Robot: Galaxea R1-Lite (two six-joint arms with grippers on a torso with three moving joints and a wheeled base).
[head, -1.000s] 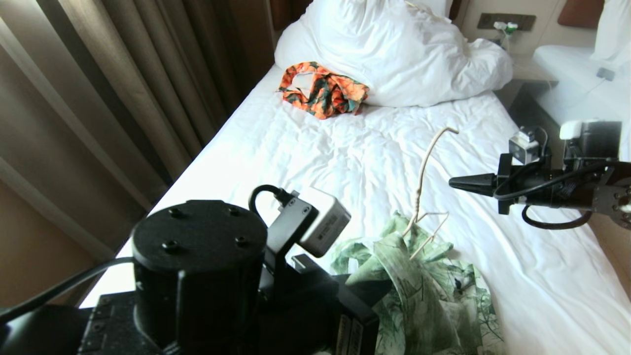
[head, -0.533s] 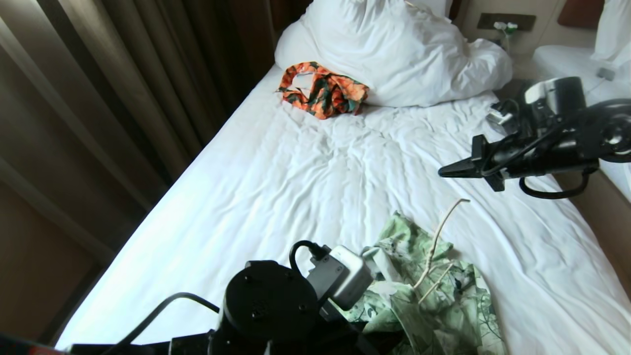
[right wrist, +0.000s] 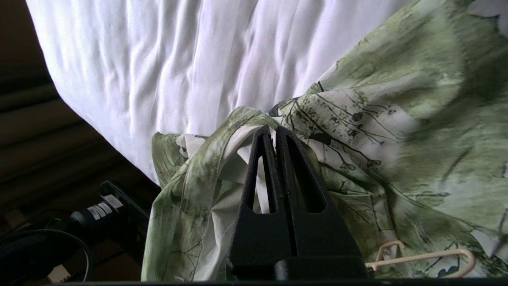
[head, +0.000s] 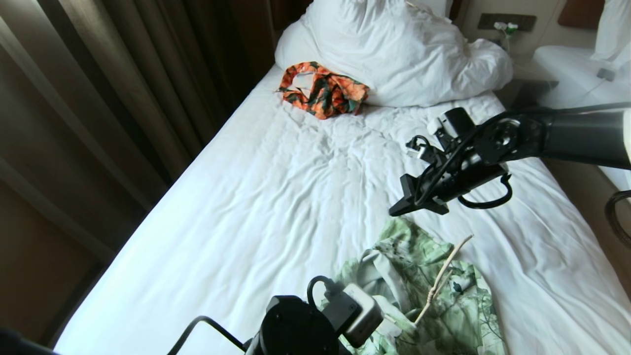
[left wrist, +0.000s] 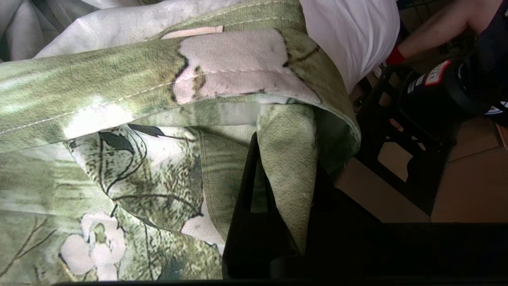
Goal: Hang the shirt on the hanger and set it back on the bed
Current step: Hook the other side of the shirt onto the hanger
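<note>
At the near end of the single bed with its wrinkled white sheet (head: 276, 197), the light green short-sleeved shirt printed with white flowers and dark leaves (head: 443, 305) is lying in a crumpled heap, and the thin cream-coloured wire hanger (head: 440, 280) is resting on top of it, partly wrapped in the cloth. The hanger's long axis is running diagonally, its hook end pointing up the bed and a little toward the robot's right, which puts that tip closest to the right claw (head: 394, 212). This claw is hovering above the sheet just beyond the heap's far edge, its jaws pressed together with nothing between them and its tips aiming down toward the shirt and the robot; in the right wrist view the shirt (right wrist: 357, 139) is filling the space directly ahead of the claw (right wrist: 275, 129), and a loop of the hanger (right wrist: 420, 258) is showing off to one side. The left claw (left wrist: 285, 159) is sitting low at the near edge, clamped on a fold of the shirt (left wrist: 119, 119), so it is already occupied. Judging by this layout, the right arm is the one free to take the hanger, and the hook tip is lying just short of its claw, nearer the robot. An orange-and-dark-green garment (head: 323, 88) is lying well apart, up by the bunched white duvet (head: 394, 54).
</note>
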